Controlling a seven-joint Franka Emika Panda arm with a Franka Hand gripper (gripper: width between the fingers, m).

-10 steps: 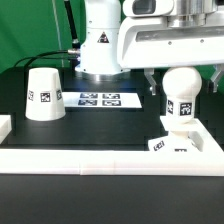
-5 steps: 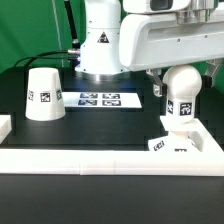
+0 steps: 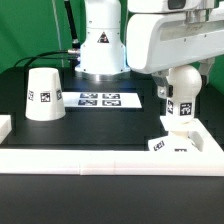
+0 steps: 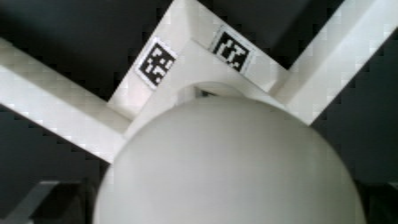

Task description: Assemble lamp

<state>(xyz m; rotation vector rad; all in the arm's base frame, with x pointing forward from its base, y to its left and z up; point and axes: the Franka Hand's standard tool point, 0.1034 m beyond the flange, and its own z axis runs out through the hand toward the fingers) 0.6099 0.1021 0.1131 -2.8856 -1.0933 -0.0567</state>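
**Figure. Lamp assembly, bulb stage.** We found the bulb (image 3: pixel 181 98) standing upright on the square base (image 3: pixel 178 143), which sat against the white rail (image 3: pixel 90 160) toward the exterior view's right. The gripper (image 3: pixel 182 70) hung directly over the bulb's round head, and its fingers showed on either side. In the wrist view that head filled most of the frame, with tags showing beyond it. We could not tell whether the jaws were spread about the bulb or closed upon it.

The shade (image 3: pixel 43 93) stood well apart, wide end down on the black table (image 3: pixel 110 125) at the exterior view's left. The marker board (image 3: pixel 98 99) lay between it and the bulb.

We judged the step in hand to be seating the bulb in the base, with the shade not yet fitted. The next move, in our judgement, called for a firm hold on the bulb's head and a turn about its upright axis, with the base kept against the rail so that it would not spin.
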